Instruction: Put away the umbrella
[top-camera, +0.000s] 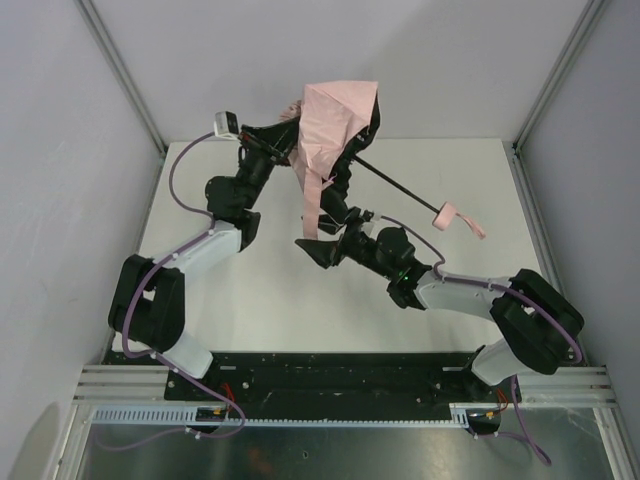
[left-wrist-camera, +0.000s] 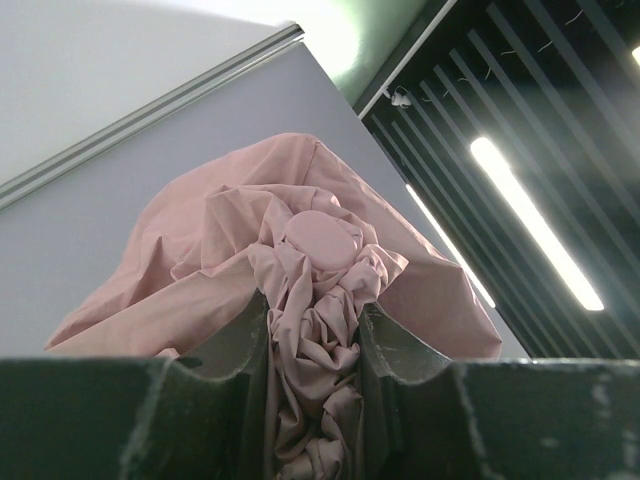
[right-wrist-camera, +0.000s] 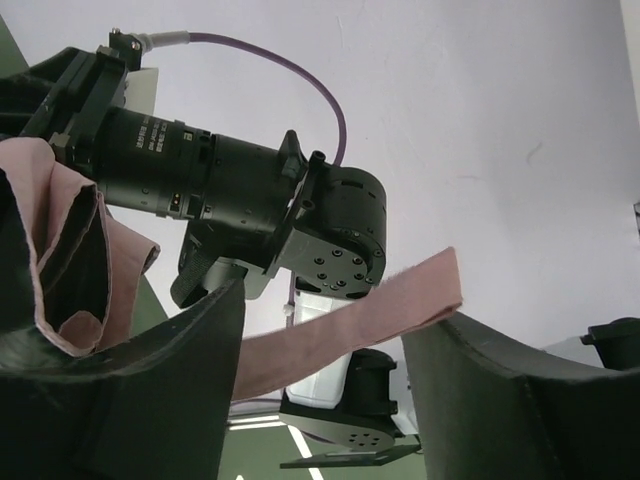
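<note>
Creased matt pink cloth umbrella (top-camera: 335, 120)

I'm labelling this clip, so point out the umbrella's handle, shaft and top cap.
handle (top-camera: 445, 213), top view, on the pink knob at the shaft's end.
shaft (top-camera: 395, 185), top view, midway along the bare black rod.
cap (left-wrist-camera: 322, 238), left wrist view, centre of the round pink disc.

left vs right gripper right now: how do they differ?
Left gripper is shut on bunched fabric of the umbrella; right gripper stands open, pinching nothing. Left gripper sits just under the cap; right gripper straddles the loose strap. Both are at the umbrella.
</note>
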